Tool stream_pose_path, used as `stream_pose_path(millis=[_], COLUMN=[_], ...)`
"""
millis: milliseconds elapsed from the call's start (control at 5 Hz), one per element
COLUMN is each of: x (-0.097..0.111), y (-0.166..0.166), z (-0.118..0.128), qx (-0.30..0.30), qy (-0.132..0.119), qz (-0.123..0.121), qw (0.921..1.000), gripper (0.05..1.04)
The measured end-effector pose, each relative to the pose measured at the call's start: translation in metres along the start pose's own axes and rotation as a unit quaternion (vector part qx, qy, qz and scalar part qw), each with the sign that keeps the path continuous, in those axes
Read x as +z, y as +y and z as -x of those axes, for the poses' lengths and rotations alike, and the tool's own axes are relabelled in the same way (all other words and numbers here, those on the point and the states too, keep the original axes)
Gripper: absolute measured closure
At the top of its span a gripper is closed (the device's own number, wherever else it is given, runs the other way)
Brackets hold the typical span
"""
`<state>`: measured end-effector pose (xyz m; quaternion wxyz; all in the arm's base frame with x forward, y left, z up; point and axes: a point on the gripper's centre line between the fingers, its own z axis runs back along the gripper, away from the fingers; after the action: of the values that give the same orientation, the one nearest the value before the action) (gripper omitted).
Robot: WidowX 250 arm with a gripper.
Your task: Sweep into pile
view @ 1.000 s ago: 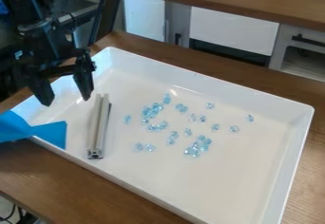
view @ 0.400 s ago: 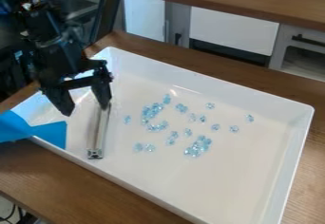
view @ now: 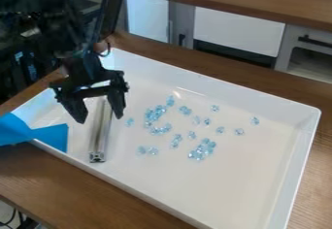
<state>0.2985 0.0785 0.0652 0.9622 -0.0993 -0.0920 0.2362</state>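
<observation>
Right now, hanging down over the left part of the white tray [view: 246, 179] with the black gripper [view: 100, 119], pointing both fingertips toward the tray floor. Hanging with the fingers wide apart, in view on either side of the upper part of a pale metal bar [view: 98, 138] — being unable to tell, from such an angle, of any contact between fingertips and bar.

Seeing the bar lying inside the tray near the left end, running from behind the gripper down toward the near wall, and showing its square end face just beside that wall. Seeing light-blue beads [view: 196, 154] lying loosely scattered over the middle of the tray floor, to the right of the bar in view. Making out two thicker clusters among them, one nearer the bar, one farther right and closer to the camera — plus a small pair below the first cluster and single beads scattering off toward the right wall.

Seeing a blue strip [view: 52, 136] lying across the tray's left rim. Looking also at a wooden tabletop [view: 58, 182] under the tray, a raised wooden board [view: 227, 2] behind and white cabinets [view: 237, 31] beyond.
</observation>
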Motion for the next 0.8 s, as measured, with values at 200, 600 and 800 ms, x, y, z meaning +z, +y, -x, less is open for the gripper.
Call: stream_pose_path(millis=[200, 600, 800], x=[-0.01, -0.026, -0.026], y=[0.001, 0.009, 0.006], z=[-0.001, -0.002, -0.002], qx=[0.003, 0.018, 0.007], qy=[0.0, 0.003, -0.002], qz=[-0.022, -0.06, -0.069], qw=[0.9998, 0.998, 0.9976], gripper=[0.119, 0.677, 0.703])
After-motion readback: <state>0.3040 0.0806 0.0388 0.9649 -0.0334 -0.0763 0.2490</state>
